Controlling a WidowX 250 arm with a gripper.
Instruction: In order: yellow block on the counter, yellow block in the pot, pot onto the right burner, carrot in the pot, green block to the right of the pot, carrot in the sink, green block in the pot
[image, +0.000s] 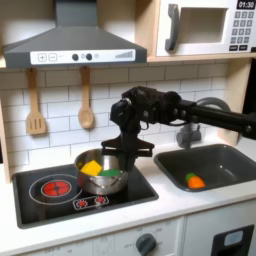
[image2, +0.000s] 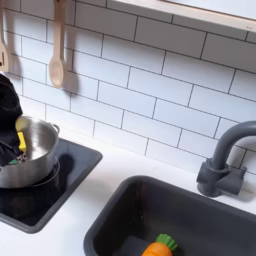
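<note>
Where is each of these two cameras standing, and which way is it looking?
First exterior view: in front of the toy kitchen, facing the tiled wall; it takes in stovetop, hood and microwave, with the black arm reaching in from the first exterior view's right and the gripper above the pot.
Second exterior view: close and low over the counter, angled along the wall; the gripper shows at its left edge.
Shared: pot, sink and carrot.

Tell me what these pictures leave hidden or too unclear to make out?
- The hand, first exterior view: dark and blurred above the pot; open or shut is unclear.
- The pot, second exterior view: cut off by the left edge.
- The carrot, second exterior view: cut off by the bottom edge in the sink.
</note>
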